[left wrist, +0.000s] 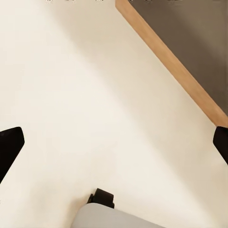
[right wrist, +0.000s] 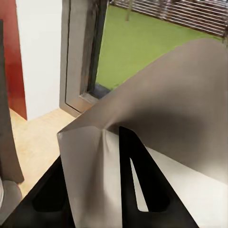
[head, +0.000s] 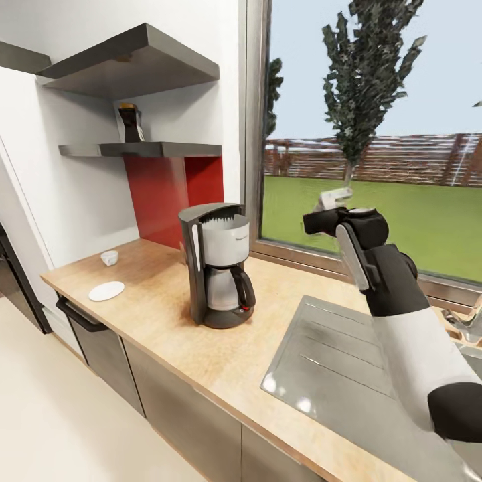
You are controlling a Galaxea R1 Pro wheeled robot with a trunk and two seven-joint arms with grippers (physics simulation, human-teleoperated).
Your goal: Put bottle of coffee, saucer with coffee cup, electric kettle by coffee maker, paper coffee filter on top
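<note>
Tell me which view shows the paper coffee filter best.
The right wrist view: the paper coffee filter looms large, pinched in the right end effector. The head view shows it as a small pale scrap above that end effector.

Counter [head: 167, 314]: light wood-look, matt w/ faint grain. Coffee maker [head: 215, 264]: dark grey plastic-looking body, metallic-looking carafe, slight sheen. Paper coffee filter [right wrist: 156, 123]: thin matt paper, creased, pinched between black matt fingers [right wrist: 130, 175]. Sink drainer [head: 321, 361]: brushed metal, glossy highlights. Saucer [head: 106, 290] & coffee cup [head: 109, 258]: smooth white, ceramic-like. Kitchen shelf [head: 140, 150]: dark grey, glossy
</note>
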